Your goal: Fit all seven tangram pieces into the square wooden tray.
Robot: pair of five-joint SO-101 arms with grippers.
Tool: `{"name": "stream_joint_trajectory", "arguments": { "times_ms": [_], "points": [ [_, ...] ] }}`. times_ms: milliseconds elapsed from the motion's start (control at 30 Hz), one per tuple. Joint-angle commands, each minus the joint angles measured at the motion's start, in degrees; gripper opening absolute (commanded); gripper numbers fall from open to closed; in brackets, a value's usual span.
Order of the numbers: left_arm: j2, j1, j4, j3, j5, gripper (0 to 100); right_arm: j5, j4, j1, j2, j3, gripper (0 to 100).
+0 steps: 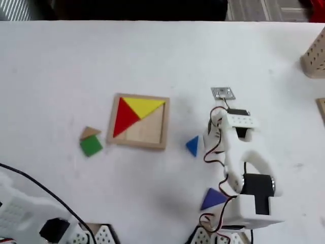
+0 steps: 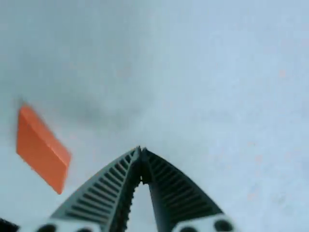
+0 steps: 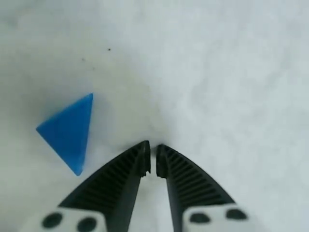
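Your right claw (image 3: 152, 158) sits all but shut and empty just beside the blue triangle (image 3: 67, 130) on the bench (image 3: 231, 72), probably to carry it to the tray (image 1: 148, 131), while your left claw (image 2: 141, 153), shut and empty, hangs near the orange piece (image 2: 41, 147).

Square wooden tray (image 1: 147, 131) lies flat, part filled. Red triangle (image 1: 123, 118) sits against its left side, yellow triangle (image 1: 143, 105) against the far side; they meet at the centre, the rest is bare wood. Green square (image 1: 91, 147) and tan piece (image 1: 90, 132) touch, just left of tray. Small blue triangle (image 1: 192, 145) near its right side. Purple triangle (image 1: 212, 198) same side, well apart. Orange piece (image 2: 41, 147) lies flat, shape unclear.
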Motion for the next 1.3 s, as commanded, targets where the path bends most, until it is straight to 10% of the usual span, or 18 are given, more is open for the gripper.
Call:
{"name": "stream_joint_trajectory", "arguments": {
  "times_ms": [0, 1000, 1267],
  "points": [
    [-3.5, 3.8, 2.5, -2.2, -0.4, 2, 0.8, -0.8, -0.7, -0.2, -2.1, 4.5],
    [-22.8, 20.7, -6.1, 23.6, -0.2, 2, 0.5, 4.4, -10.2, -11.5, -0.7, 4.5],
    [-22.8, 20.7, -11.6, 25.8, -0.1, 2, 0.5, -8.7, -10.1, -23.1, 16.0, 4.5]
  ]
}}
